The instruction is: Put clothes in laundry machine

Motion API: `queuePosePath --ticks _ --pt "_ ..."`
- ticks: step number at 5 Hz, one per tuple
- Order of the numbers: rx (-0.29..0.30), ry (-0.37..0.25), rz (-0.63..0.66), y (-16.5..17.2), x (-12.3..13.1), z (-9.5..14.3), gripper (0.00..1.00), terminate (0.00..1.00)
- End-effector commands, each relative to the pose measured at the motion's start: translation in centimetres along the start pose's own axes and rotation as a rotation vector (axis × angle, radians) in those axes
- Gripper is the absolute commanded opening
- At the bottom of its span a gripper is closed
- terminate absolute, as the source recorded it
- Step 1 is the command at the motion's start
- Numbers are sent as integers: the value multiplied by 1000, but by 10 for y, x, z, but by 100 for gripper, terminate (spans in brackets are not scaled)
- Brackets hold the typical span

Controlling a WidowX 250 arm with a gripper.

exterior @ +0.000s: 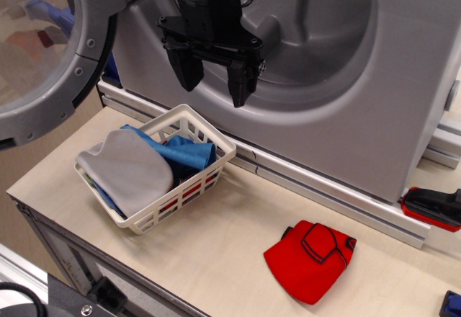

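Pale tabletop (216,259) before the washing machine (360,115) holds the clothes: a grey cloth (126,169) heaped over a blue cloth (186,153) in a white basket (164,212). The pile's long axis follows the basket from near-left toward the machine, with a red garment (311,258) well apart. My gripper (215,94) hangs above the basket's far end, spread and empty; I judge the first pick pending, needing a descent onto a grey fold.

Soft, even indoor light falls from above; the pale bench (216,252) is bright, with no hard glare. The basket (216,160) throws only a faint, diffuse shadow to its lower right. The grey laundry machine (360,101) carries a dull sheen. The black tool (215,94) loses detail in its own darkness. Shapes behind the door glass (36,36), upper left, are hazy and blurred.
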State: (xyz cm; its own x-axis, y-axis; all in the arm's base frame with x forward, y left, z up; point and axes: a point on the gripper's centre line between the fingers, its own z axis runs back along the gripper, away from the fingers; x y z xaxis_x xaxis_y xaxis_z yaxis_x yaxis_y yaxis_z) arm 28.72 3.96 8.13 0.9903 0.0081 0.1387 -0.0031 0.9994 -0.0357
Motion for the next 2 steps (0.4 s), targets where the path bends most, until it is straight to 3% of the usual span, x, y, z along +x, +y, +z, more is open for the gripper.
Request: queuePosePath --ticks 1,2 --pt "0 0 0 0 0 0 100 0" --pt "29 19 -148 22 -17 -10 100 0"
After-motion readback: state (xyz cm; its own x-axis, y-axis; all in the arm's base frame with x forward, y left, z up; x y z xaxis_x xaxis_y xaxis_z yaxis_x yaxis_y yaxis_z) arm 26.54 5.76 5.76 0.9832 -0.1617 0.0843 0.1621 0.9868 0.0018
